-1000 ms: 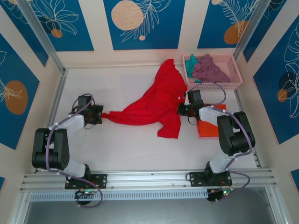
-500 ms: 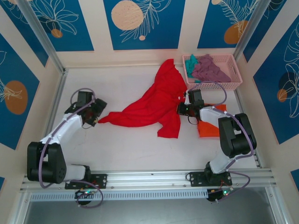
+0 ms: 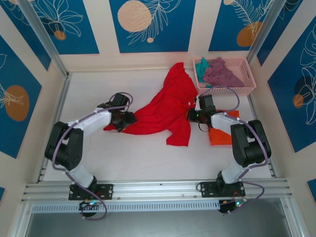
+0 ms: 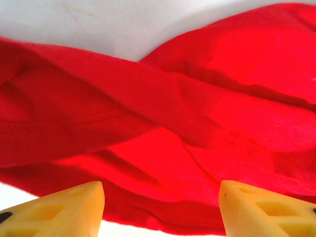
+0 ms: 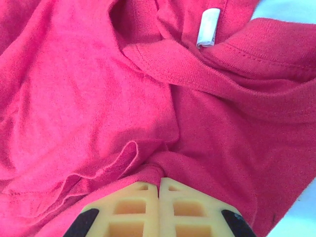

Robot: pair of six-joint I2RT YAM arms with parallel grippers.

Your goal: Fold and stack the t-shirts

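Observation:
The bright red t-shirt (image 3: 165, 109) lies crumpled across the middle of the table, one end trailing up toward the basket. My left gripper (image 3: 127, 120) hovers over its left part, open, with red cloth (image 4: 163, 148) lying between and beyond the yellow fingers (image 4: 74, 207). At the shirt's right edge near the collar, my right gripper (image 3: 191, 115) is shut on a fold of the red t-shirt (image 5: 148, 128). An orange t-shirt (image 3: 222, 133) lies folded under the right arm. The mauve-purple t-shirt (image 3: 222, 74) and the teal t-shirt (image 3: 201, 66) sit in the basket.
A pink lattice basket (image 3: 247, 88) stands at the back right. Metal rails run along the left side (image 3: 54, 108) and the near edge (image 3: 158, 190). Bare white table surface (image 3: 143, 158) spreads in front of the red shirt.
My left gripper moved off the shirt's left tip, opened a little wider, and swung right to hover over the red cloth. The right gripper stayed put.

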